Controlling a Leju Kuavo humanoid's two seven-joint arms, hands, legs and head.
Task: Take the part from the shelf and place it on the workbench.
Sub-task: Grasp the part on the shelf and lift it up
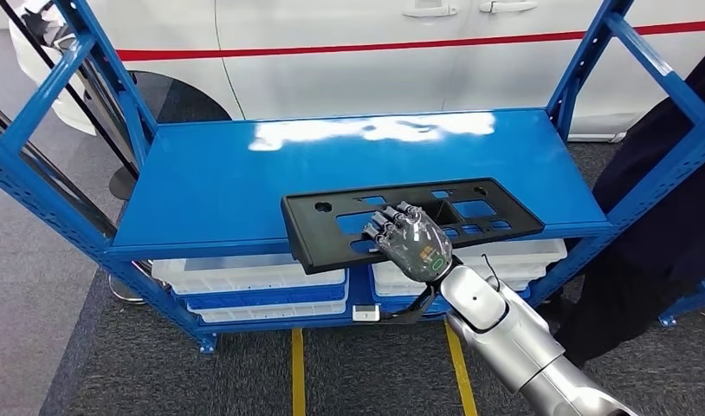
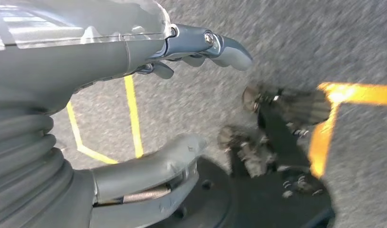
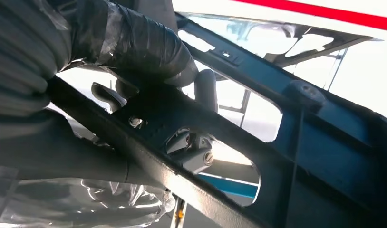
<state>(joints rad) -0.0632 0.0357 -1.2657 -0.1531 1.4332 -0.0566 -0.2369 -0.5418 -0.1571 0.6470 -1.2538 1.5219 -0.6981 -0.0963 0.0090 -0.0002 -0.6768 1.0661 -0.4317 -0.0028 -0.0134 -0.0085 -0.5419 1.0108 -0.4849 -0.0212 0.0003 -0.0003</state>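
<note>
A flat black plastic part (image 1: 310, 238) with several cutouts is held in the air at the front edge of the blue shelf (image 1: 245, 173). My right hand (image 1: 410, 238) grips that part near its middle. In the right wrist view the thumb (image 3: 130, 42) presses one face of the part (image 3: 153, 111) and the fingers (image 3: 194, 152) show through a cutout on the other face. My left hand (image 2: 63, 61) hangs over the grey floor, fingers apart, holding nothing.
White bins (image 1: 254, 277) fill the shelf level below. Blue uprights (image 1: 630, 56) frame both ends of the rack. A white car (image 1: 375, 52) stands right behind it. A person in dark clothes (image 1: 669, 199) stands at the right end. Yellow lines (image 1: 297, 373) mark the floor.
</note>
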